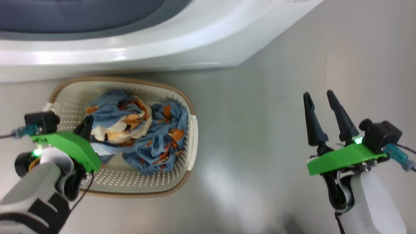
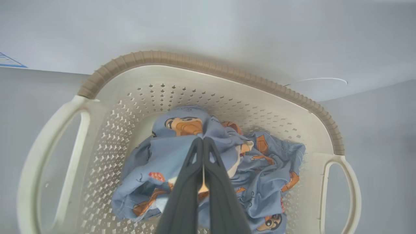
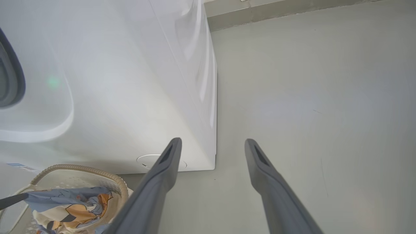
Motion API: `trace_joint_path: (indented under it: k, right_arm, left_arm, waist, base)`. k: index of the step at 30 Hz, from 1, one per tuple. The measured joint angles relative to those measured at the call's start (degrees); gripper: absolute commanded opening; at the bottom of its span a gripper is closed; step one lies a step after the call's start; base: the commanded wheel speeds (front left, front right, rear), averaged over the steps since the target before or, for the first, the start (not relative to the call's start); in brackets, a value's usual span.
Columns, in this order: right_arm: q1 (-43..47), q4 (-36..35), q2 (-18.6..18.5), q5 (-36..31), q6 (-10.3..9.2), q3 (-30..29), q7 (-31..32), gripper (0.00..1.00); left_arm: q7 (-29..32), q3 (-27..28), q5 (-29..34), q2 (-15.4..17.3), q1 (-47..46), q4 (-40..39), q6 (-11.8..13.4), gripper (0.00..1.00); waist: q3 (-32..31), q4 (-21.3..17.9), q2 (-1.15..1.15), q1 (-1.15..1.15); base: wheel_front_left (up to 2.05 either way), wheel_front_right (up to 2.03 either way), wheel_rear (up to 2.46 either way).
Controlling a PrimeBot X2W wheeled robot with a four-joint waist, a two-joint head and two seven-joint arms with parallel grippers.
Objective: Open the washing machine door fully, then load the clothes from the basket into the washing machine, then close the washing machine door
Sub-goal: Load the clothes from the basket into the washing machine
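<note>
Floor point(image 1: 260, 136): pale grey and glossy, bare across the right of the scene; in the right wrist view it meets a wall base point(image 3: 276, 11) at the far side.
Washer point(image 1: 182, 48): white front-loader along the far side, curved front panel catching the light, a grey-blue ring at its far edge and a small blue label point(image 2: 8, 61) low on the front.
Basket point(image 1: 192, 130): cream, perforated, with a brown rim band and white handles; it stands on the floor at left, just in front of the washer.
Clothes point(image 1: 162, 143): blue garments with orange-brown figures, one showing cream lining, heaped inside the basket.
Left claw point(image 2: 203, 139): down in the basket at the heap's near-left side, fingers pressed together, pinching a fold of blue cloth.
Right claw point(image 1: 318, 94): above bare floor, well right of the basket, fingers spread wide, holding nothing.
</note>
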Motion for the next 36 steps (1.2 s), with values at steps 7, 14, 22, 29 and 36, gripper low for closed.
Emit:
trace_joint_path:
  k: [7, 14, 22, 29, 36]
  right_arm:
    - [3.05, 1.37, -0.57, 0.03, 0.01, -0.66, 0.0, 1.0]
    - [6.65, 2.38, -1.8, 1.16, 0.0, -1.35, 0.0, 1.0]
    - [10.27, 3.01, -2.63, 1.83, 0.0, -1.81, 0.0, 1.0]
    - [13.59, 3.32, -3.75, 2.3, 0.0, -3.04, 0.0, 1.0]
    - [16.97, 3.39, -4.2, 2.67, 0.0, -3.68, 0.01, 1.0]
  left_arm:
    - [0.0, 9.05, 7.22, -0.68, 6.45, -4.53, 0.0, 0.0]
    - [0.0, 18.37, 13.96, -1.75, 13.1, -10.65, 0.0, 0.0]
    - [0.0, 27.27, 20.43, -2.29, 21.33, -17.51, 0.01, 0.0]
    - [0.0, 34.03, 25.6, -3.57, 28.63, -23.93, 0.0, 0.0]
    - [0.01, 40.02, 28.93, -4.65, 36.26, -29.88, 0.01, 0.0]
  waist:
    - [-5.84, 1.26, 0.0, 0.0]
    - [-12.0, 2.56, 0.0, 0.0]
    - [-17.79, 3.45, 0.0, 0.0]
    - [-22.42, 3.96, 0.0, 0.0]
    - [-26.33, 4.22, 0.0, 0.0]
  base:
    - [0.0, 0.0, 0.0]
    - [0.0, 0.0, 0.0]
    - [0.0, 0.0, 0.0]
    - [0.0, 0.0, 0.0]
    - [0.0, 0.0, 0.0]
